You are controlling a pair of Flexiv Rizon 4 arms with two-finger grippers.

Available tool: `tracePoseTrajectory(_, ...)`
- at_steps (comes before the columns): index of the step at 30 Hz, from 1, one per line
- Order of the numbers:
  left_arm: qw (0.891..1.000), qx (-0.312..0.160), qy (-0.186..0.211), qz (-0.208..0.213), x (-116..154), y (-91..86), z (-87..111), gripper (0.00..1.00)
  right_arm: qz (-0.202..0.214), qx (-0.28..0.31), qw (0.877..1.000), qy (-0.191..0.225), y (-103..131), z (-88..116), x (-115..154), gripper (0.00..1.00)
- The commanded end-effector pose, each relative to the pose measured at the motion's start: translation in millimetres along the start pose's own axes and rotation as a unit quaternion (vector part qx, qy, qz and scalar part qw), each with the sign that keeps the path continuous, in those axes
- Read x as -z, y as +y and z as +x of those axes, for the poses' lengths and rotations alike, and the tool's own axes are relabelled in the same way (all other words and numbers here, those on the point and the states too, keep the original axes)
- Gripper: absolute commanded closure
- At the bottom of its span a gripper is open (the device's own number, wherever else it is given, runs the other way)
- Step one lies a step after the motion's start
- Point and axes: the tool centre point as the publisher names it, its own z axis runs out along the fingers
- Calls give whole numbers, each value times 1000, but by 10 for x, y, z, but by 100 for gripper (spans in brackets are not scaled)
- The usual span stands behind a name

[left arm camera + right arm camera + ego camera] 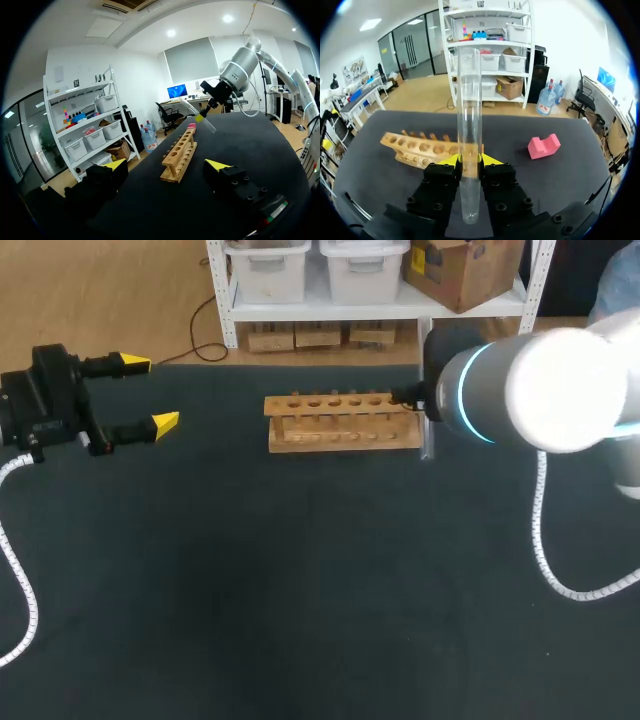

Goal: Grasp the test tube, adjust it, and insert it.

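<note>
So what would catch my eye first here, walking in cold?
Probably the clear test tube, gripped between the yellow tips of the right pincer by the right end of the wooden rack. That rack, with its row of holes, sits mid-way across the dark table near the far edge. The left pincer hangs wide open and holds nothing, off to the robot's left.

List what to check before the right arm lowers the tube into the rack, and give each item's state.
1. Grip: right gripper shut on the test tube: ok.
2. Tube upright: not ok, tilted in the left wrist view.
3. Tube over a hole of the rack: cannot tell.
4. Visible rack holes empty: ok.
5. Other arm: left gripper open, apart from the rack: ok.
6. Clutter: pink block apart from the rack: ok.
</note>
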Motion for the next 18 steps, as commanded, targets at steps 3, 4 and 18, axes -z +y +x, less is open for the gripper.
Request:
tracePoseTrajectory(3, 1000, -2, -2, -5, -10, -15, 13, 0, -32, 1, 997, -63, 0, -113, 66, 100)
tracePoseTrajectory(4, 1000, -2, -2, -5, -10, -15, 13, 0, -40, -1, 997, -72, 8, -142, 83, 100)
tracePoseTrajectory(18, 1000, -2, -2, -5, -10, -15, 13, 0, -105, 14, 981, -160, 76, -406, 234, 100)
